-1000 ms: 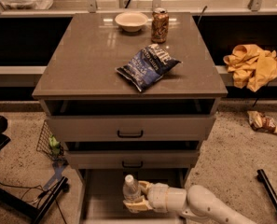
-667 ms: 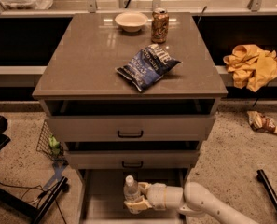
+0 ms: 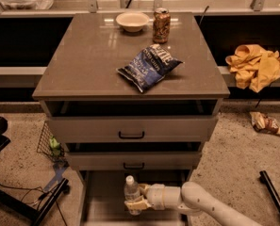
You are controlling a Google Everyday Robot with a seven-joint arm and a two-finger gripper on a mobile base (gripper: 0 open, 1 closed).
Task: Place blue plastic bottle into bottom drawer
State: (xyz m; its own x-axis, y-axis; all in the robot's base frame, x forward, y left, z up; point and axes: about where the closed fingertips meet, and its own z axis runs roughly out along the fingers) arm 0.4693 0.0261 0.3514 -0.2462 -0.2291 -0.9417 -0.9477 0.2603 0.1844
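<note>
The blue plastic bottle (image 3: 131, 192), clear with a white cap, stands upright inside the open bottom drawer (image 3: 99, 199), near its middle. My gripper (image 3: 135, 203) reaches in from the lower right on a pale arm. Its fingers (image 3: 138, 204) wrap the lower half of the bottle, shut on it. The bottle's base shows below the fingers, but I cannot tell whether it touches the drawer floor.
The cabinet top (image 3: 92, 55) holds a blue chip bag (image 3: 150, 66), a brown drink can (image 3: 161, 25) and a white bowl (image 3: 132, 20). Two upper drawers (image 3: 130, 128) with black handles stand slightly open. A yellow cloth (image 3: 255, 66) lies right; a black stand (image 3: 40, 206) lower left.
My gripper has moved down; it stays shut on the bottle lower in the bottom drawer.
</note>
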